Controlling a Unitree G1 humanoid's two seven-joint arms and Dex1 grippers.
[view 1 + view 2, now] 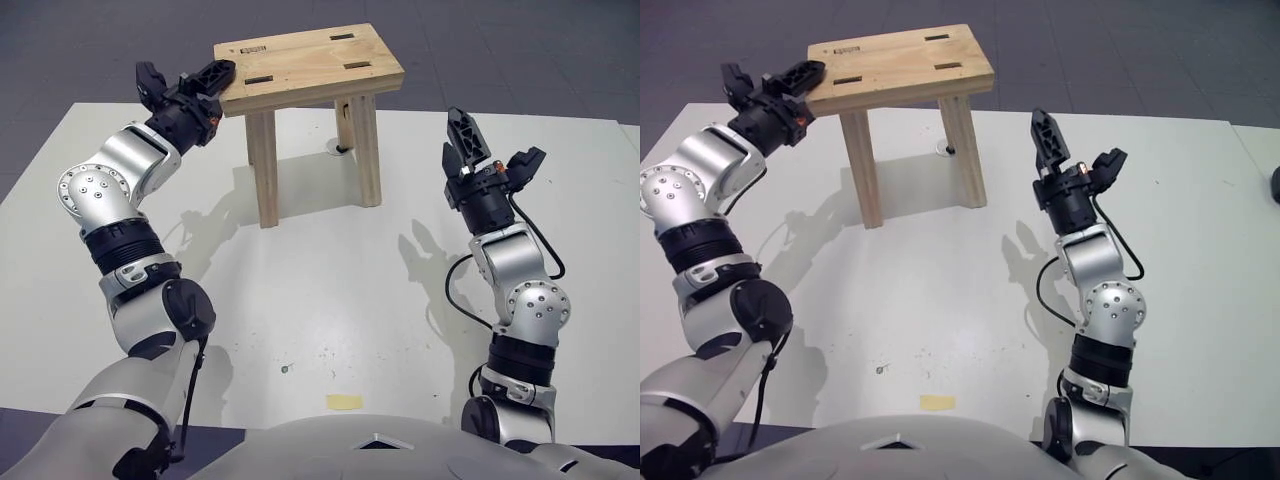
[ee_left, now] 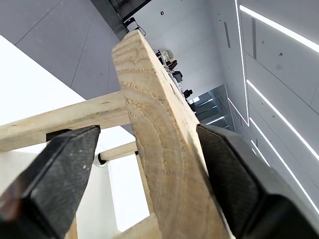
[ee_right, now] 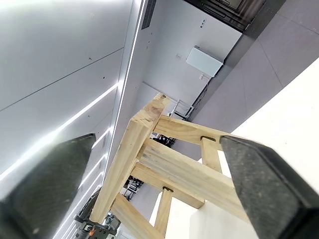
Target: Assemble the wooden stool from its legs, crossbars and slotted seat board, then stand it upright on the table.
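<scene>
The wooden stool [image 1: 310, 110] stands upright at the back middle of the white table [image 1: 330, 300]. Its slotted seat board [image 1: 900, 58] is on top and its legs [image 1: 264, 170] rest on the tabletop. My left gripper [image 1: 183, 80] is open at the seat board's left end. The board's end grain [image 2: 159, 149] lies between its fingers [image 2: 65, 174], with a gap on at least one side. My right gripper [image 1: 492, 148] is open and holds nothing. It is raised above the table to the right of the stool, whose underside and crossbars [image 3: 174, 169] face it.
A small yellow scrap [image 1: 344, 402] lies near the table's front edge. A small dark spot [image 1: 342, 150] marks the tabletop under the stool. A dark object [image 1: 1275, 185] sits at the far right. Grey floor lies beyond the table's back edge.
</scene>
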